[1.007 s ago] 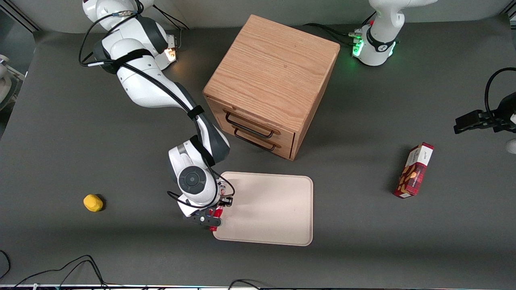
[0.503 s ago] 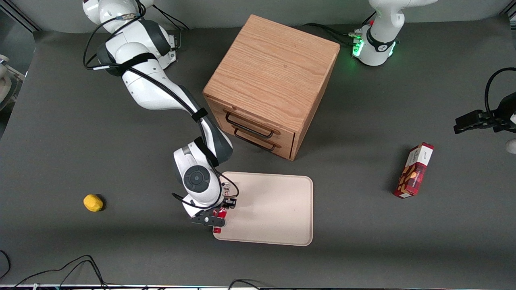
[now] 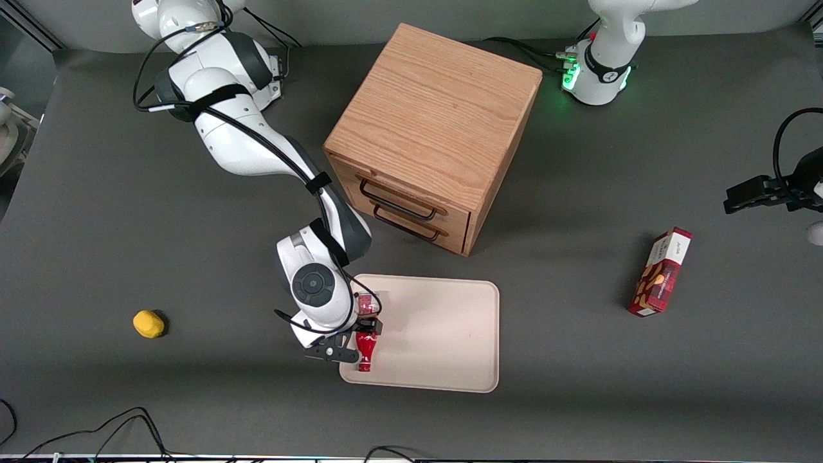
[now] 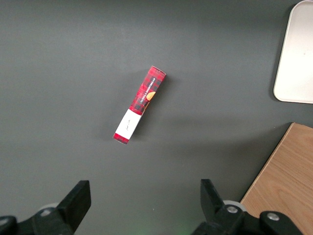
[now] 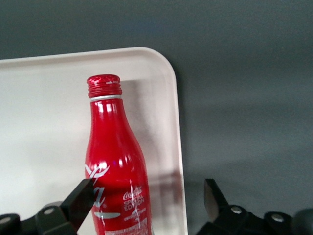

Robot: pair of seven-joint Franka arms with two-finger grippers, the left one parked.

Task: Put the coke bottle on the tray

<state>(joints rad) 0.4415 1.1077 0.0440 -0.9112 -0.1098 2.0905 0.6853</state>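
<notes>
The coke bottle (image 3: 365,347), slim and red with a white script logo and a red cap, lies on the cream tray (image 3: 437,334) near the tray's corner toward the working arm's end, cap pointing at the front camera. My right gripper (image 3: 352,339) is open around the bottle's lower body. In the right wrist view the coke bottle (image 5: 115,161) sits close to one finger of the gripper (image 5: 149,191), with a wide gap to the other finger, and the tray (image 5: 44,98) lies under it. The bottle's base is hidden.
A wooden two-drawer cabinet (image 3: 431,128) stands farther from the front camera than the tray. A red snack box (image 3: 660,271) lies toward the parked arm's end. A small yellow object (image 3: 148,323) sits toward the working arm's end.
The gripper barely moved, staying at the tray's edge, and opened fully. The bottle now shows free between the spread fingers.
</notes>
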